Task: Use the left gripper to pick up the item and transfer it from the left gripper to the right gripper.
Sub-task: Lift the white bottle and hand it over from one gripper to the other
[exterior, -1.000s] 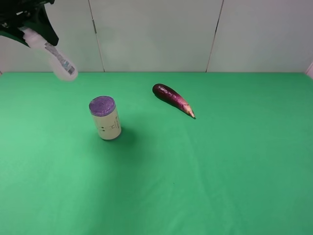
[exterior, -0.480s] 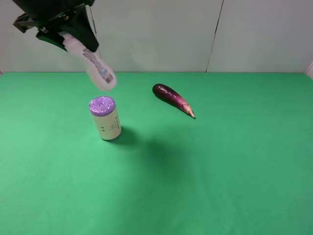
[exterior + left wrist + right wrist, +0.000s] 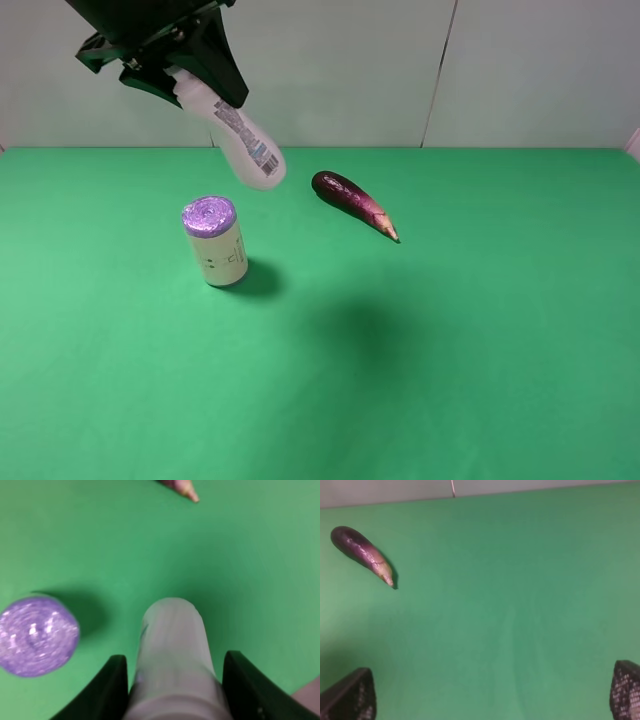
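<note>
Left gripper: jaws pinching the item by its neck. The item hangs tilted above the counter, between can and eggplant. Right gripper: jaws spread, empty. Handover likely goes best offering the item's free lower body and releasing only once it is gripped.

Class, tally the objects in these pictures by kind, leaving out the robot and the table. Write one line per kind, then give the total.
White bottle: 1
Purple-topped can: 1
Eggplant: 1
Total: 3
</note>
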